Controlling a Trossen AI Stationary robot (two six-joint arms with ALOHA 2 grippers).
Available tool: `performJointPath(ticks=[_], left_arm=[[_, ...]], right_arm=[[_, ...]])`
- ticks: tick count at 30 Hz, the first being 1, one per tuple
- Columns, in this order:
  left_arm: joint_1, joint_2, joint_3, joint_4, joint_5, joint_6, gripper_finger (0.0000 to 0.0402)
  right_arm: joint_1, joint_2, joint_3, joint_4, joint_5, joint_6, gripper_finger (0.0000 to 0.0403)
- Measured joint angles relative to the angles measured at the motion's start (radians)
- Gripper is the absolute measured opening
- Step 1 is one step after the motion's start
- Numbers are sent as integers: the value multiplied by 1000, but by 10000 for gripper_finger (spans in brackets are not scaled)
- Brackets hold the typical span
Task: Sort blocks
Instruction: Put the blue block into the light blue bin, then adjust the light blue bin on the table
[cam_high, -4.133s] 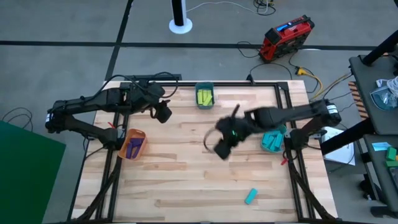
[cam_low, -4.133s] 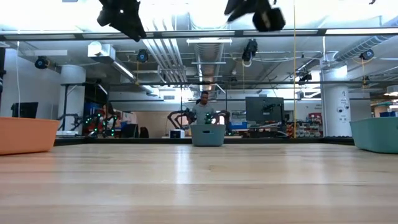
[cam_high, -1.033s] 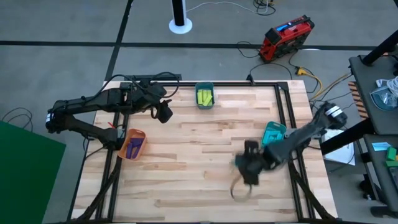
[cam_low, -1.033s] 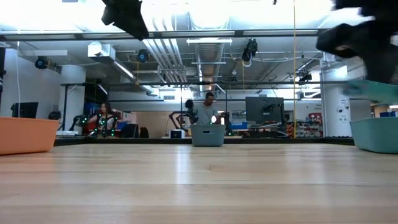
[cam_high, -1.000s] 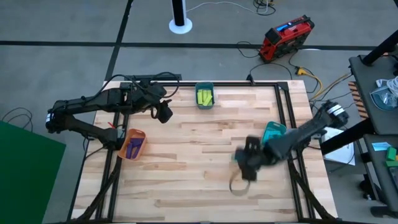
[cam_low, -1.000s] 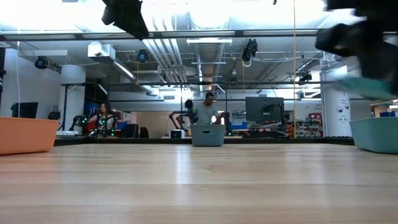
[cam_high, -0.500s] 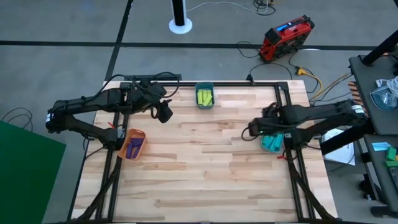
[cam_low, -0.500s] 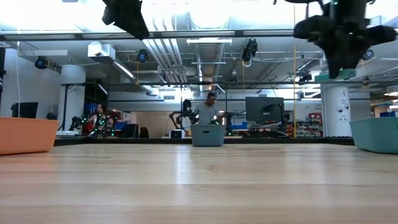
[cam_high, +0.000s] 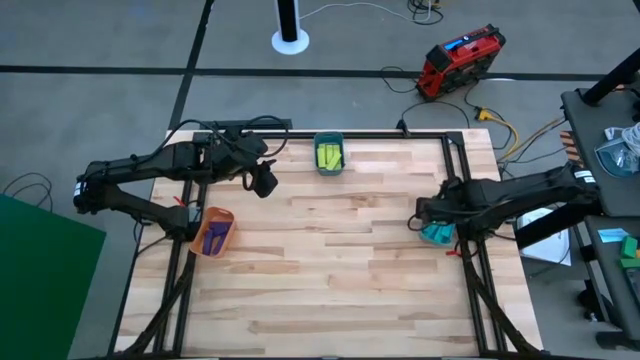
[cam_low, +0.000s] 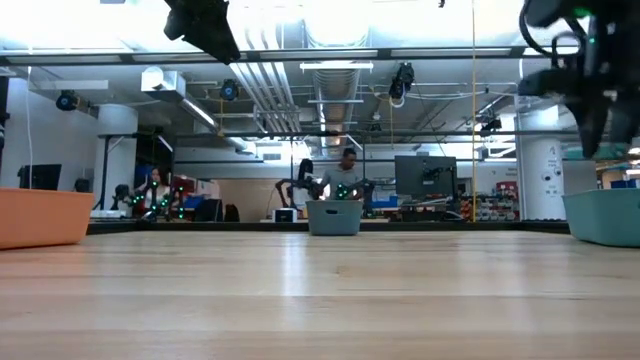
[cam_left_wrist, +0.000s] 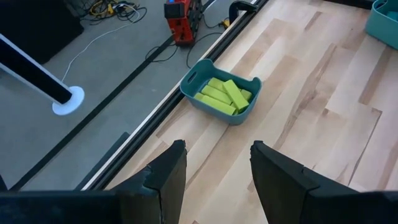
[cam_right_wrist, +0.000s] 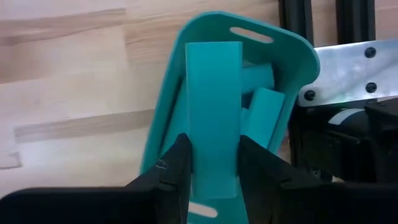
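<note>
While I hang over the bin: my right gripper (cam_right_wrist: 211, 163) is clamped on a teal block (cam_right_wrist: 213, 112), directly above the teal bin (cam_right_wrist: 292, 50) at the table's right edge.
Bin contents: at least two more teal blocks (cam_right_wrist: 266, 115) lie in it, piled unevenly.
Left gripper (cam_left_wrist: 214, 171): fingers apart, nothing between them, parked high near the far edge, looking at the yellow-green blocks (cam_left_wrist: 224, 96) in their small bin (cam_left_wrist: 193, 84).
Purple blocks (cam_high: 214, 238): sit in the orange bin (cam_high: 227, 216) at the left side.
Table (cam_high: 320, 270): no loose blocks visible on it.
Risk 1: block looks long against the bin opening; released tilted, it could catch the rim and tip out onto the wood.
Risk 2: landing on the pile, it may bounce or slide over the wall.
Risk 3: going lower, my fingers could knock the light bin sideways.
Cause overall: off-centre or too-high release, I judge.
</note>
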Motion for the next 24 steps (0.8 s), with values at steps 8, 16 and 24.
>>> performJointPath(ticks=[8, 16, 24], left_arm=[[0, 0, 0, 0, -12, 0, 157], [0, 0, 0, 0, -23, 0, 157], [0, 0, 0, 4, -23, -16, 157]], right_arm=[[0, 38, -25, 7, -2, -9, 153], [0, 42, 1, 15, 16, -20, 178], [-24, 101, 47, 368, 116, -201, 84]])
